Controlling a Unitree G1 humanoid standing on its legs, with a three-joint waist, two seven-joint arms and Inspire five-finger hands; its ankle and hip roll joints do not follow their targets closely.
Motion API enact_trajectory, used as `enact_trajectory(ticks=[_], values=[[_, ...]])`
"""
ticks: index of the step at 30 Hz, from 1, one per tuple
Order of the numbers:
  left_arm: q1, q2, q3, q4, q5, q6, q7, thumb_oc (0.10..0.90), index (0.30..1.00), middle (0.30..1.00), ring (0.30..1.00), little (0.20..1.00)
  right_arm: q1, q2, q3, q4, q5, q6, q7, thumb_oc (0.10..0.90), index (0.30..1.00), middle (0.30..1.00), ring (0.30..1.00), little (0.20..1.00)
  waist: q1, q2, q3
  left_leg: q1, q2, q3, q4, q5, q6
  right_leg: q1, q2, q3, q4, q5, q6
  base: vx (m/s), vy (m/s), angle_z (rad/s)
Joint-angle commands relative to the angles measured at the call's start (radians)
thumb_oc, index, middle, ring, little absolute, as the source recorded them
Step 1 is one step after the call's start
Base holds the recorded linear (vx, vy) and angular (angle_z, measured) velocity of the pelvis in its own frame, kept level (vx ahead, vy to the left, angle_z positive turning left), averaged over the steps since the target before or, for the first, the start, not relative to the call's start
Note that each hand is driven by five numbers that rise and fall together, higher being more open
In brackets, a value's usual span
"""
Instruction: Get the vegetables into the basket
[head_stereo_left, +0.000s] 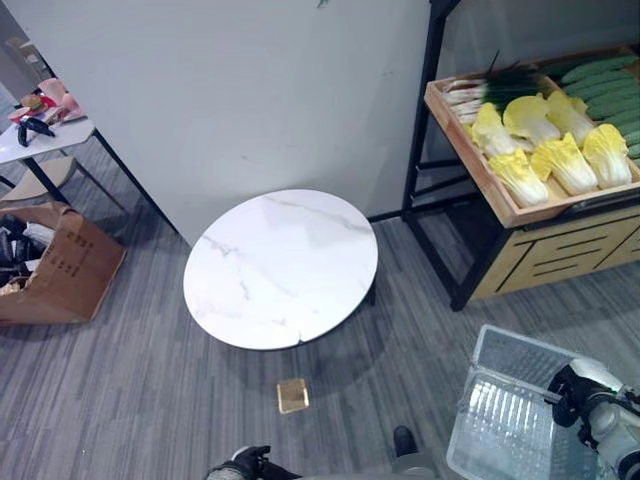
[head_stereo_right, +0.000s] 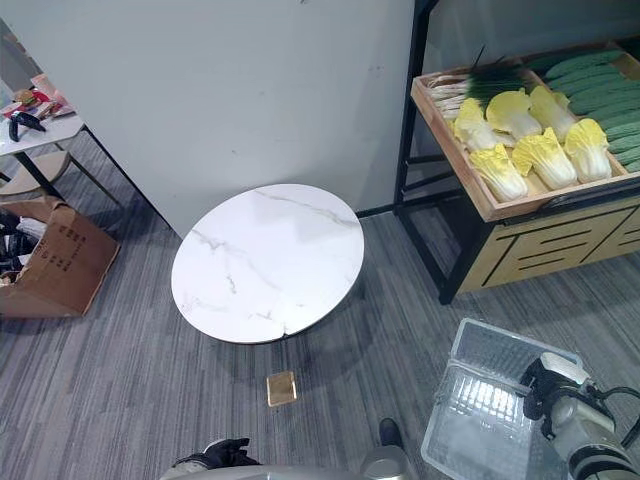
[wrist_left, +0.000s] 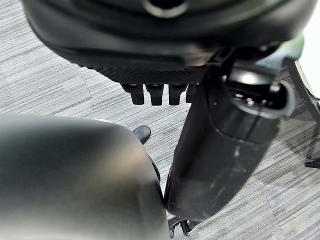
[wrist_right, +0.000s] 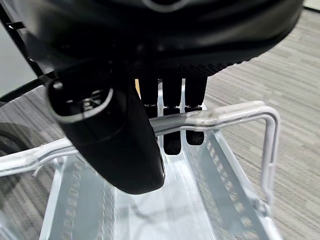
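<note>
Several yellow napa cabbages (head_stereo_left: 565, 160), green cucumbers (head_stereo_left: 605, 80) and green onions (head_stereo_left: 490, 90) lie in a tilted wooden crate (head_stereo_left: 470, 150) on a shelf at the upper right. A clear plastic basket (head_stereo_left: 510, 420) hangs low at the lower right, empty. My right hand (head_stereo_left: 575, 385) is shut on its white wire handle (wrist_right: 235, 112), fingers (wrist_right: 170, 125) hooked over the bar. My left hand (head_stereo_left: 245, 462) hangs by my side at the bottom edge, fingers relaxed and holding nothing.
A round white marble table (head_stereo_left: 285, 265) stands in the middle on grey carpet. A small brass cover plate is set in the floor before it. The shelf's black frame (head_stereo_left: 420, 130) rises at the right. A cardboard box (head_stereo_left: 60, 270) and a white side table (head_stereo_left: 40, 135) are at the left.
</note>
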Motion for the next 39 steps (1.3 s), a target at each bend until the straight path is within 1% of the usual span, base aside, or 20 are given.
enact_trajectory(ticks=[1,11,14,15,17,19,20,21,22,25,29,31,32,33,34,35,36,37,38,39], values=[[-0.022,0.059,-0.029,0.031,-0.003,-0.006,0.005,0.900,1.000,1.000,1.000,1.000,-0.121,-0.013,-0.075,0.010,0.005,-0.014,-0.097,0.400,0.300,0.300,0.300,0.300,0.003,-0.080,-0.002,0.042,-0.069,-0.037,0.008,-0.037,-0.003,0.066,0.025,0.024,0.055,-0.067,0.011,0.00,0.000,0.00],[-0.023,0.057,-0.039,0.016,-0.003,-0.006,0.006,0.900,1.000,1.000,1.000,1.000,-0.101,-0.002,-0.095,-0.010,0.013,-0.009,-0.107,0.400,0.300,0.300,0.300,0.300,-0.007,-0.078,0.008,0.043,-0.079,-0.029,0.008,-0.049,0.006,0.056,0.022,0.039,0.060,-0.062,0.017,0.00,0.014,-0.02],[-0.027,0.067,-0.051,-0.007,0.002,-0.010,0.001,0.900,1.000,1.000,1.000,1.000,-0.103,-0.002,-0.103,-0.012,0.027,-0.007,-0.111,0.400,0.300,0.300,0.300,0.300,-0.021,-0.075,0.020,0.042,-0.088,-0.011,0.008,-0.060,0.016,0.038,0.021,0.064,0.064,-0.054,0.026,0.00,0.051,-0.12],[-0.027,0.068,-0.051,-0.007,0.002,-0.010,0.001,0.900,1.000,1.000,1.000,1.000,-0.103,-0.002,-0.103,-0.013,0.027,-0.006,-0.111,0.400,0.300,0.300,0.300,0.300,-0.019,-0.075,0.020,0.042,-0.088,-0.008,0.008,-0.060,0.016,0.037,0.022,0.067,0.064,-0.054,0.026,0.00,0.043,-0.24],[-0.034,0.079,-0.063,-0.035,0.004,-0.016,-0.001,0.900,1.000,1.000,1.000,1.000,-0.104,0.006,-0.111,-0.009,0.046,-0.005,-0.114,0.400,0.300,0.300,0.300,0.300,-0.033,-0.072,0.029,0.040,-0.098,0.013,0.008,-0.068,0.023,0.019,0.017,0.090,0.063,-0.040,0.039,0.00,0.085,-0.26],[-0.036,0.083,-0.064,-0.043,0.005,-0.016,-0.002,0.900,1.000,1.000,1.000,1.000,-0.102,0.007,-0.112,-0.016,0.046,-0.005,-0.111,0.400,0.300,0.300,0.300,0.300,-0.033,-0.071,0.031,0.038,-0.100,0.023,0.008,-0.070,0.024,0.011,0.017,0.098,0.064,-0.036,0.042,0.00,0.072,-0.22],[-0.043,0.090,-0.069,-0.057,0.004,-0.019,0.000,0.900,1.000,1.000,1.000,1.000,-0.102,0.015,-0.131,-0.023,0.082,-0.004,-0.116,0.400,0.300,0.300,0.300,0.300,-0.044,-0.068,0.039,0.033,-0.106,0.035,0.008,-0.072,0.027,-0.003,0.014,0.107,0.068,-0.028,0.054,-0.01,0.053,-0.27],[-0.043,0.091,-0.070,-0.057,0.004,-0.018,-0.001,0.900,1.000,1.000,1.000,1.000,-0.101,0.015,-0.133,-0.024,0.083,-0.003,-0.116,0.400,0.300,0.300,0.300,0.300,-0.040,-0.068,0.038,0.032,-0.106,0.038,0.008,-0.073,0.028,-0.005,0.014,0.109,0.069,-0.029,0.054,0.00,0.115,-0.34],[-0.055,0.095,-0.080,-0.078,0.002,-0.021,-0.002,0.900,1.000,1.000,1.000,1.000,-0.103,0.028,-0.143,-0.028,0.112,-0.004,-0.119,0.400,0.300,0.300,0.300,0.300,-0.051,-0.065,0.047,0.026,-0.114,0.057,0.008,-0.080,0.035,-0.024,0.009,0.123,0.078,-0.021,0.069,0.00,0.087,-0.30],[-0.058,0.102,-0.087,-0.092,0.001,-0.022,-0.002,0.900,1.000,1.000,1.000,1.000,-0.111,0.035,-0.144,-0.030,0.117,-0.003,-0.122,0.400,0.300,0.300,0.300,0.300,-0.058,-0.062,0.057,0.023,-0.120,0.077,0.008,-0.085,0.039,-0.041,0.008,0.142,0.088,-0.011,0.082,0.00,0.063,-0.27],[-0.058,0.118,-0.093,-0.132,-0.004,-0.027,-0.008,0.900,1.000,1.000,1.000,1.000,-0.112,0.041,-0.151,-0.051,0.112,0.000,-0.122,0.400,0.300,0.300,0.300,0.300,-0.075,-0.058,0.078,0.032,-0.131,0.134,0.008,-0.098,0.045,-0.075,0.008,0.175,0.099,0.010,0.104,0.03,0.085,-0.41],[-0.060,0.124,-0.093,-0.142,-0.009,-0.028,-0.003,0.900,1.000,1.000,1.000,1.000,-0.112,0.053,-0.155,-0.066,0.108,-0.003,-0.129,0.400,0.300,0.300,0.300,0.300,-0.085,-0.055,0.091,0.043,-0.134,0.176,0.008,-0.106,0.047,-0.089,0.002,0.162,0.104,0.027,0.120,0.05,0.084,-0.60],[-0.061,0.124,-0.093,-0.141,-0.009,-0.029,-0.003,0.900,1.000,1.000,1.000,1.000,-0.112,0.053,-0.155,-0.066,0.107,-0.002,-0.129,0.400,0.300,0.300,0.300,0.300,-0.083,-0.055,0.092,0.043,-0.134,0.178,0.008,-0.107,0.047,-0.090,0.002,0.164,0.104,0.027,0.121,-0.02,0.010,-0.75],[-0.094,0.124,-0.066,-0.058,0.005,-0.023,0.022,0.900,1.000,1.000,1.000,1.000,-0.134,0.086,-0.136,-0.073,0.112,-0.010,-0.141,0.400,0.300,0.300,0.300,0.300,-0.069,-0.061,0.105,0.042,-0.116,0.229,0.008,-0.101,0.040,-0.119,-0.028,0.043,0.130,0.031,0.117,-0.05,-0.044,-0.68],[-0.095,0.124,-0.066,-0.057,0.005,-0.024,0.022,0.900,1.000,1.000,1.000,1.000,-0.135,0.087,-0.135,-0.072,0.112,-0.010,-0.141,0.400,0.300,0.300,0.300,0.300,-0.070,-0.060,0.106,0.042,-0.116,0.228,0.008,-0.101,0.039,-0.119,-0.028,0.042,0.131,0.030,0.117,-0.12,-0.114,-1.36],[-0.112,0.134,-0.046,-0.049,0.002,-0.018,0.036,0.900,1.000,1.000,1.000,1.000,-0.148,0.104,-0.120,-0.080,0.120,-0.009,-0.146,0.400,0.300,0.300,0.300,0.300,-0.047,-0.068,0.109,0.038,-0.092,0.269,0.008,-0.093,0.028,-0.127,-0.077,-0.146,0.156,0.025,0.096,-0.07,-0.073,-1.29],[-0.113,0.135,-0.045,-0.048,0.002,-0.018,0.035,0.900,1.000,1.000,1.000,1.000,-0.149,0.105,-0.119,-0.079,0.120,-0.009,-0.146,0.400,0.300,0.300,0.300,0.300,-0.052,-0.068,0.110,0.037,-0.091,0.265,0.008,-0.093,0.028,-0.126,-0.078,-0.151,0.157,0.023,0.096,-0.02,-0.039,-1.21],[-0.127,0.137,-0.021,0.002,0.022,-0.001,0.051,0.900,1.000,1.000,1.000,1.000,-0.167,0.133,-0.096,-0.090,0.131,-0.009,-0.149,0.400,0.300,0.300,0.300,0.300,-0.032,-0.075,0.104,0.051,-0.077,0.299,0.009,-0.111,0.017,-0.124,-0.113,-0.283,0.185,0.005,0.096,0.05,0.033,-0.86],[-0.129,0.137,-0.019,0.005,0.022,-0.003,0.051,0.900,1.000,1.000,1.000,1.000,-0.170,0.134,-0.094,-0.090,0.132,-0.008,-0.149,0.400,0.300,0.300,0.300,0.300,-0.034,-0.076,0.106,0.053,-0.077,0.298,0.010,-0.113,0.018,-0.123,-0.113,-0.284,0.188,0.002,0.097,0.04,0.019,-1.02],[-0.130,0.137,-0.011,0.016,0.029,0.003,0.055,0.900,1.000,1.000,1.000,1.000,-0.180,0.144,-0.079,-0.091,0.135,-0.006,-0.150,0.400,0.300,0.300,0.300,0.300,-0.022,-0.084,0.105,0.057,-0.072,0.329,0.012,-0.111,0.017,-0.124,-0.134,-0.355,0.202,0.004,0.092,0.00,-0.021,-1.28]])
